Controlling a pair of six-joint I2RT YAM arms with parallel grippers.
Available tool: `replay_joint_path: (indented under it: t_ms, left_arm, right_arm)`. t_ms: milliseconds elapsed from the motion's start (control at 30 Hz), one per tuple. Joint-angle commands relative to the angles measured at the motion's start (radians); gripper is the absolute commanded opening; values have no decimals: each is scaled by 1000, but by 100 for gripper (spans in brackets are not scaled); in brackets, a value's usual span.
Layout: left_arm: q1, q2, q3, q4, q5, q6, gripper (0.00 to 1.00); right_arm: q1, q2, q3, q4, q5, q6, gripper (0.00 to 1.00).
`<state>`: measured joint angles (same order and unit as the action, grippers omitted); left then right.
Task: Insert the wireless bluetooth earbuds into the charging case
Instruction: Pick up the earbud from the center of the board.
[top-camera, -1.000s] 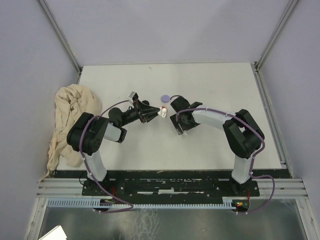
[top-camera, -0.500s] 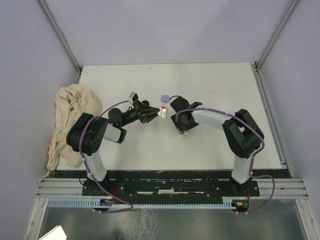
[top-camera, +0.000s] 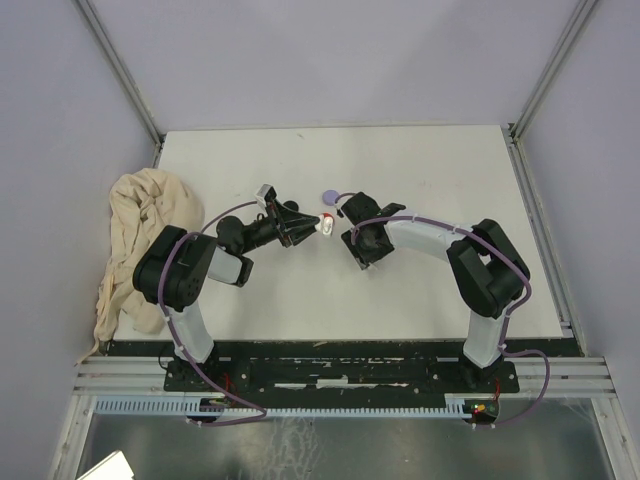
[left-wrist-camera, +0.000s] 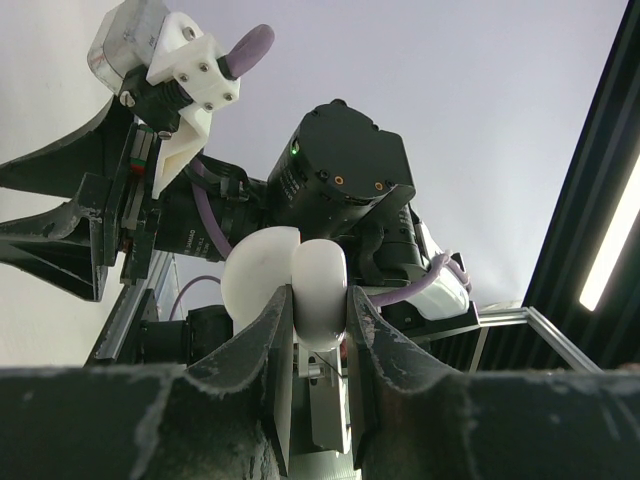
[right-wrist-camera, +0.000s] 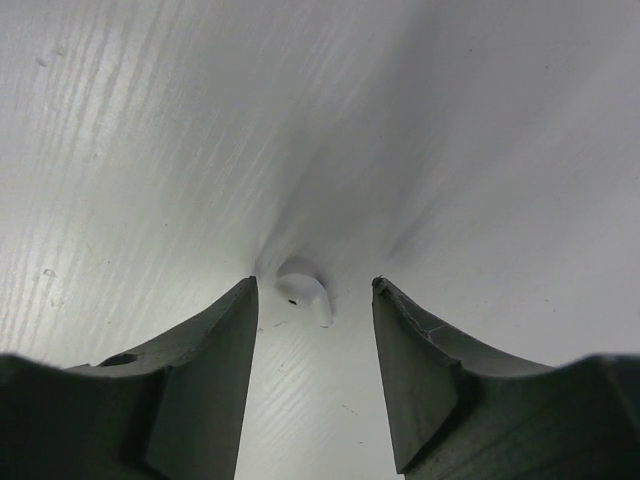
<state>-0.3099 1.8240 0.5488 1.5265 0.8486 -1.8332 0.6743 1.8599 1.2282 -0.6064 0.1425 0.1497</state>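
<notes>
Your left claw (left-wrist-camera: 318, 300): clamped on white charging case (left-wrist-camera: 300, 270).
Your right claw (right-wrist-camera: 314, 290): parted, straddling white earbud (right-wrist-camera: 298, 278) on counter (right-wrist-camera: 150, 150).

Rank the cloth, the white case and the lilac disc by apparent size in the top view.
1. cloth, by far largest
2. white case and lilac disc: look alike, too small to rank

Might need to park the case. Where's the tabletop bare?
Bare: the far right corner of the table, beyond the right arm, and the near strip ahead of both bases. Crowded: the centre, where the left gripper holding the charging case, the right gripper and the lilac disc meet; the cloth covers the left edge.
</notes>
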Motion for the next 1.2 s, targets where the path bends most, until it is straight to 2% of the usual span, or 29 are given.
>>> replay_joint_path:
  t_ms: [0, 367, 900, 1167]
  left_arm:
    - [-2, -22, 4, 145, 13, -38, 3]
    - [-1, -25, 9, 145, 17, -43, 3]
    - [-1, -12, 9, 145, 20, -42, 3]
    - [-1, -4, 14, 146, 19, -41, 3]
  right_arm:
    - [0, -29, 10, 1, -44, -27, 56]
    - [-1, 4, 33, -35, -72, -43, 49]
    - [-2, 58, 70, -42, -87, -54, 47]
    - [-11, 67, 80, -45, -78, -54, 43]
